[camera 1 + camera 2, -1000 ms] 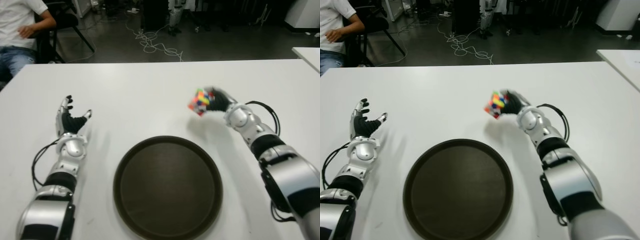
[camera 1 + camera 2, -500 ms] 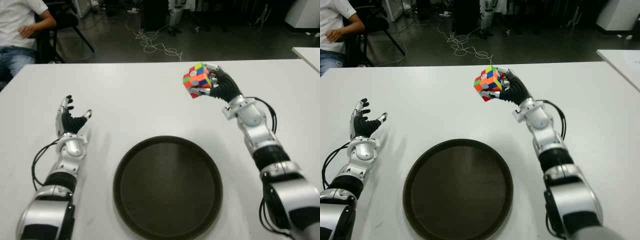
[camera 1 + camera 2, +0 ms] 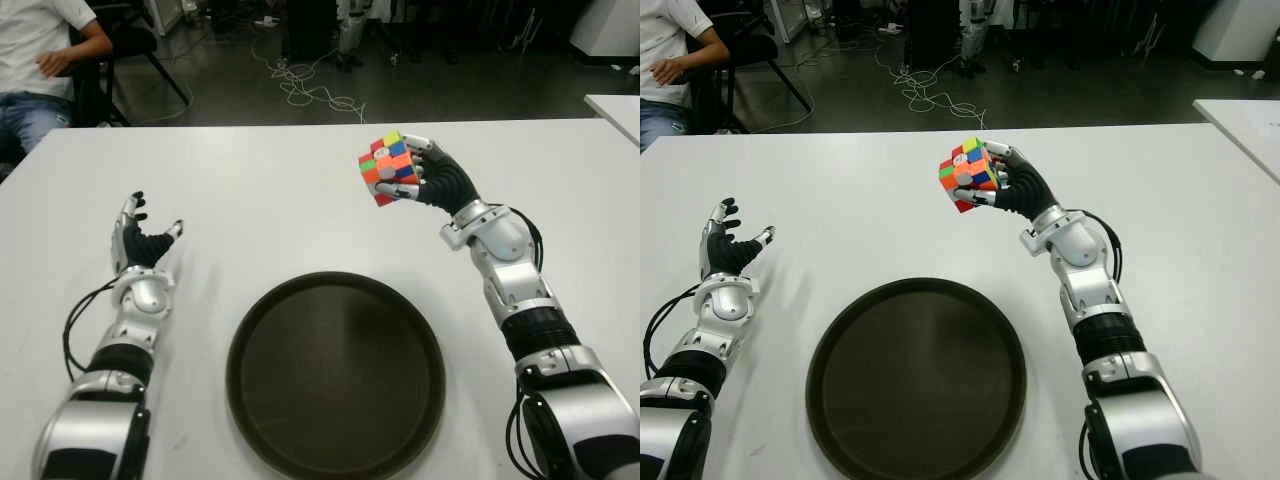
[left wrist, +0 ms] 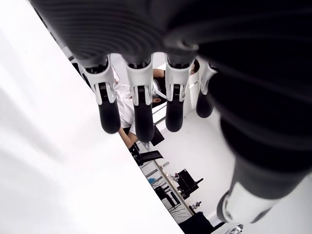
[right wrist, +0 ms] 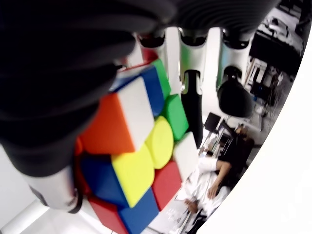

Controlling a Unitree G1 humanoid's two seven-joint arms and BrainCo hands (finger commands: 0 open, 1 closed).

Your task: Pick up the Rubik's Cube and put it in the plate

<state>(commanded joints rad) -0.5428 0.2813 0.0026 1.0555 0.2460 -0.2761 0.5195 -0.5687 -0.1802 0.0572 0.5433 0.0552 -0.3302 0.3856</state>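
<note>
Right hand (image 3: pixel 437 178) raised above table (image 3: pixel 300 180), fingers wrapped round cube (image 3: pixel 389 167); cube clear of the surface, tilted, held beyond the far right rim of plate (image 3: pixel 336 374). In right wrist view, thumb and fingers (image 5: pixel 193 97) clamped on cube's scrambled faces. Plate dark, round, near front edge of table, between both arms. Left hand (image 3: pixel 140 240) left of plate, well apart from it, palm facing inward, fingers (image 4: pixel 139 109) loosely spread, holding nothing. Person (image 3: pixel 40 60) seated beyond far left corner of table. Cables (image 3: pixel 310 90) on floor behind.
</note>
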